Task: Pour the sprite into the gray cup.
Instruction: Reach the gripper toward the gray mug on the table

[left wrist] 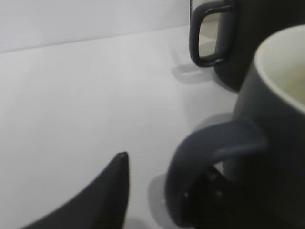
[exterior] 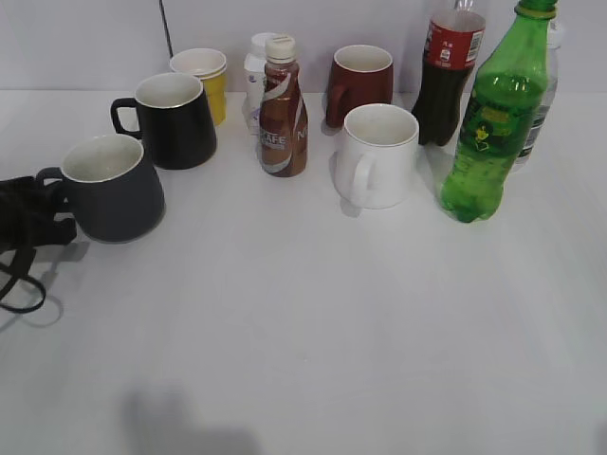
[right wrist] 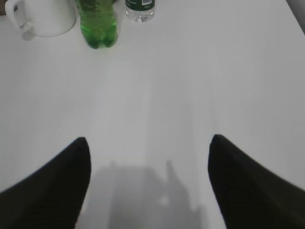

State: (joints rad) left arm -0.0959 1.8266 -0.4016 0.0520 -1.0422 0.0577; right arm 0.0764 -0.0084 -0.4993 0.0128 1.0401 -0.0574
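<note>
The sprite [exterior: 498, 123], a tall green bottle, stands upright at the right of the table; its base also shows in the right wrist view [right wrist: 97, 24]. The gray cup [exterior: 114, 190] stands at the left with its handle pointing left. My left gripper [exterior: 57, 213] is at that handle. In the left wrist view the cup [left wrist: 271, 119] fills the right side. Its handle lies between my left gripper's [left wrist: 162, 181] fingers, which are apart; the left finger is clear of it. My right gripper [right wrist: 148, 140] is open and empty over bare table, well short of the sprite.
A black mug [exterior: 175, 118] stands just behind the gray cup, with a yellow cup [exterior: 204, 81] further back. A brown coffee bottle [exterior: 283, 114], maroon mug [exterior: 360, 83], white mug [exterior: 379, 156], cola bottle [exterior: 450, 76] and clear bottle [exterior: 541, 104] crowd the back.
</note>
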